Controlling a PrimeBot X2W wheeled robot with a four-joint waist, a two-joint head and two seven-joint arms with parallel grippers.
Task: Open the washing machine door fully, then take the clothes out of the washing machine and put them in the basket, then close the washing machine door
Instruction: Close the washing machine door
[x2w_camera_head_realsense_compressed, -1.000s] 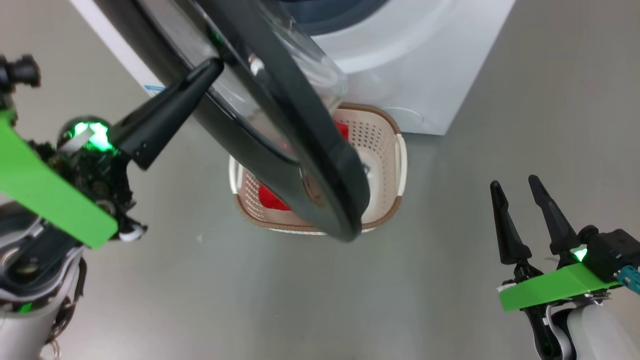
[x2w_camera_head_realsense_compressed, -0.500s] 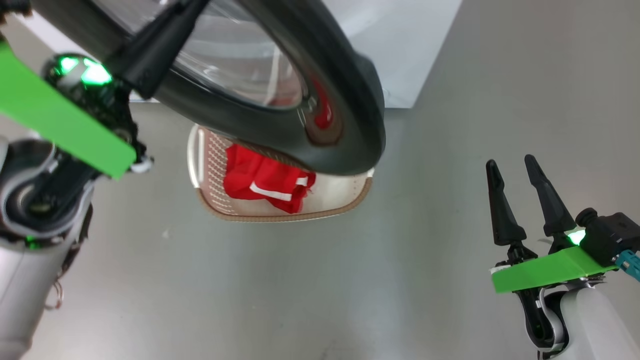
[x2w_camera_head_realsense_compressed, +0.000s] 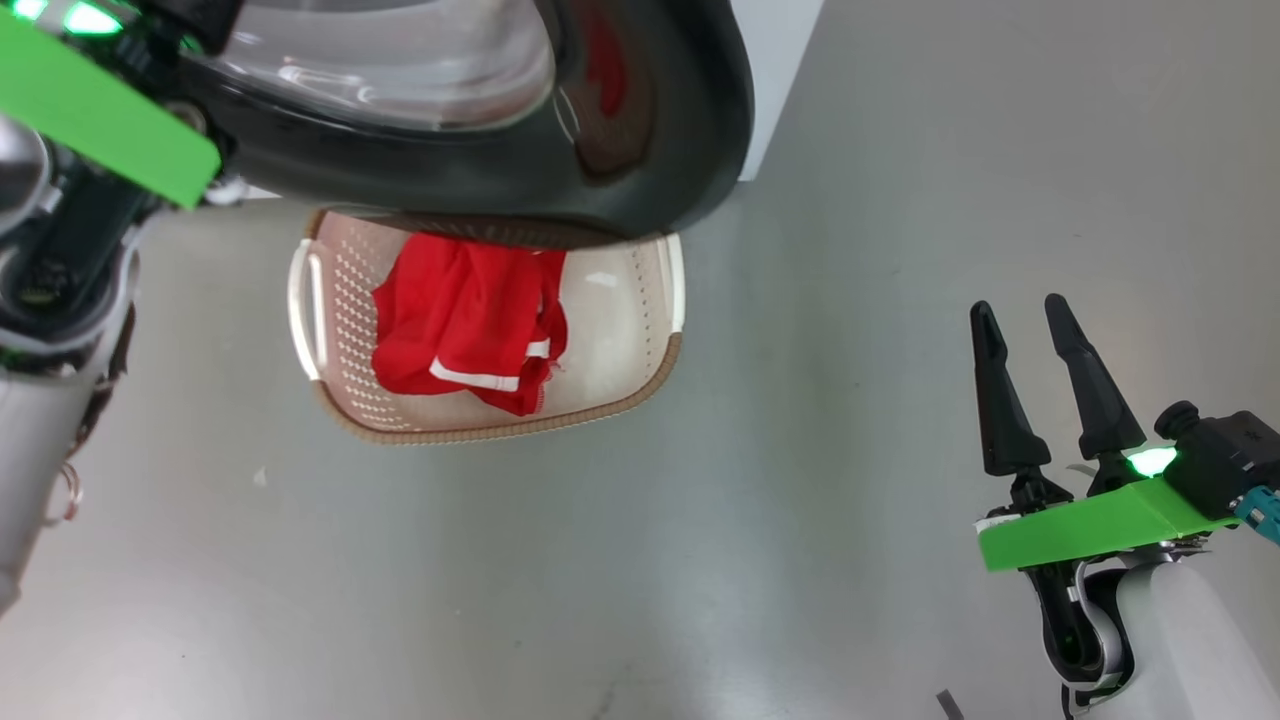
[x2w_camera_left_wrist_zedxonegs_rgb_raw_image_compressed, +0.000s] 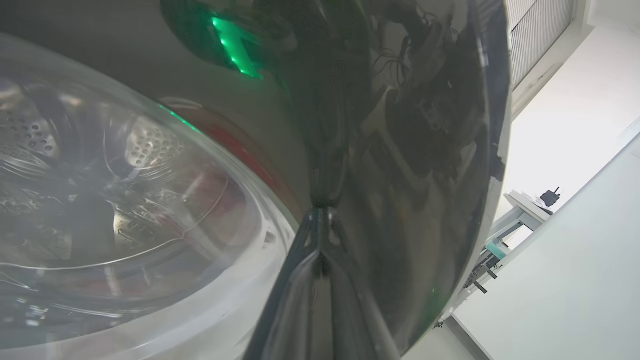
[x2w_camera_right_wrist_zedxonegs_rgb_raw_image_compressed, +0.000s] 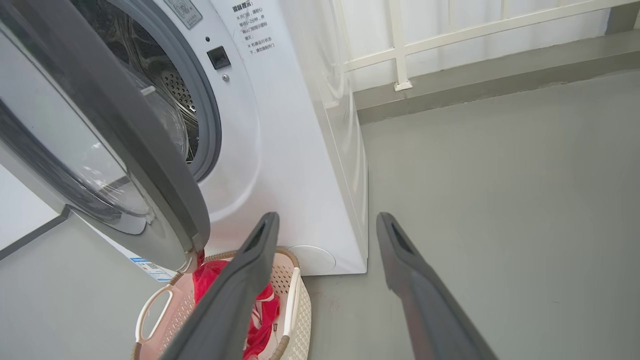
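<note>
Washing machine door (x2w_camera_head_realsense_compressed: 640, 150): stands part open, swung out from the washing machine (x2w_camera_right_wrist_zedxonegs_rgb_raw_image_compressed: 280, 150), and takes up the 11 to 12 o'clock part of the head view. Its glossy black rim overhangs the far end of the basket. The clear bowl window bulges toward the machine's opening.

Clothes (x2w_camera_head_realsense_compressed: 460, 320): one red heap with white trim lies inside the basket (x2w_camera_head_realsense_compressed: 480, 432), toward its 9 o'clock side. The basket sits on the grey floor (x2w_camera_head_realsense_compressed: 700, 550) at 6 o'clock of the door, just in front of the machine.

Drum (x2w_camera_right_wrist_zedxonegs_rgb_raw_image_compressed: 175, 95): the perforated steel wall is visible past the door's edge in the right wrist view. Whether any garment is inside it cannot be told.

Left gripper (x2w_camera_left_wrist_zedxonegs_rgb_raw_image_compressed: 320, 220): fingers closed together and holding nothing. Their tips press against the outer face of the door's black rim, at 3 o'clock of the glass in the left wrist view.

Right gripper (x2w_camera_head_realsense_compressed: 1018, 310): at 4 o'clock in the head view, well apart from door and basket. Its fingers are spread wide, empty, above bare floor.
</note>
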